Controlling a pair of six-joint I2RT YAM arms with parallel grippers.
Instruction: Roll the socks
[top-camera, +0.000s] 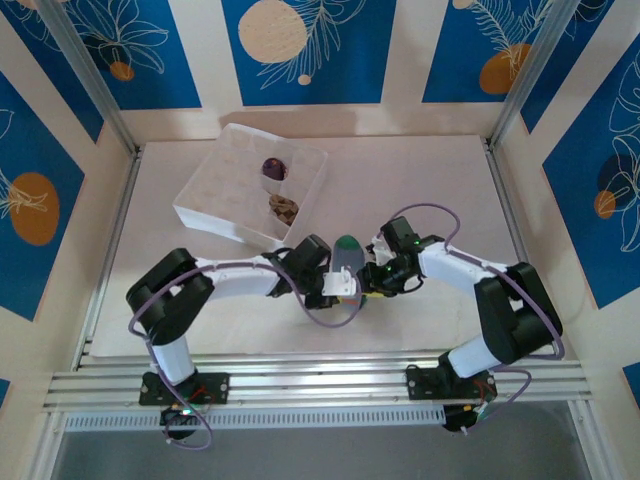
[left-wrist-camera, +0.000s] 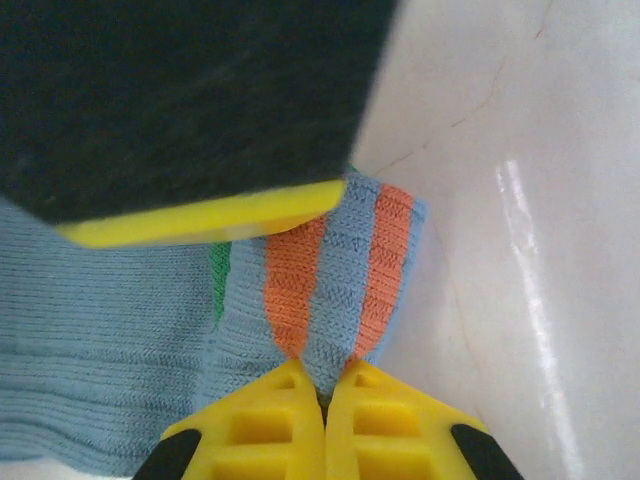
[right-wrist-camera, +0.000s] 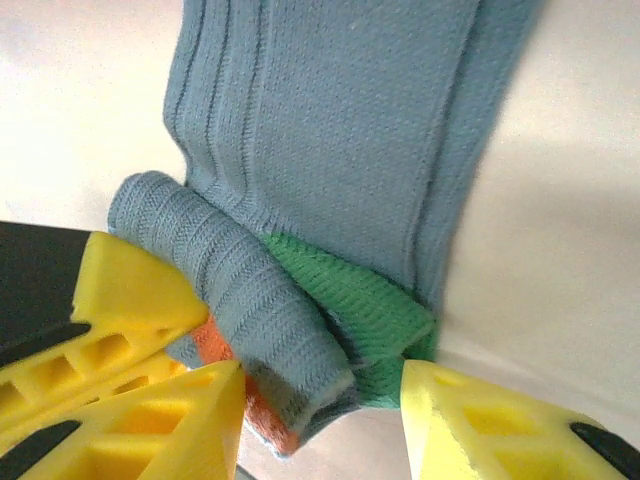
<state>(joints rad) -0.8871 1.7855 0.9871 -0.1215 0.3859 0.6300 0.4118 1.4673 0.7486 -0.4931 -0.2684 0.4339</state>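
- While the left tool (left-wrist-camera: 322, 400) is pinched fully together on the orange-striped cuff of the blue-grey sock (left-wrist-camera: 100, 330), that sock lies on the pale surface (left-wrist-camera: 520, 200) just ahead of the two arms, between their wrists.
- In the left wrist view the cuff fabric gathers into the seam where the yellow jaws meet, and the rest of the sock runs off to one side.
- The right tool (right-wrist-camera: 320, 385) has its jaws partly apart and clamps nothing.
- The rolled end of the sock lies in that gap, against one yellow finger, with the sock's green patch beside it toward the other finger.
- From the roll, the flat ribbed length of sock stretches away from the right tool.
- Seen from above, both tools meet at the sock's near end, close together.
- Well apart, toward the far left, a white box (top-camera: 215, 222) holds the purple sock (top-camera: 273, 168) and the brown sock (top-camera: 284, 207) in separate compartments.
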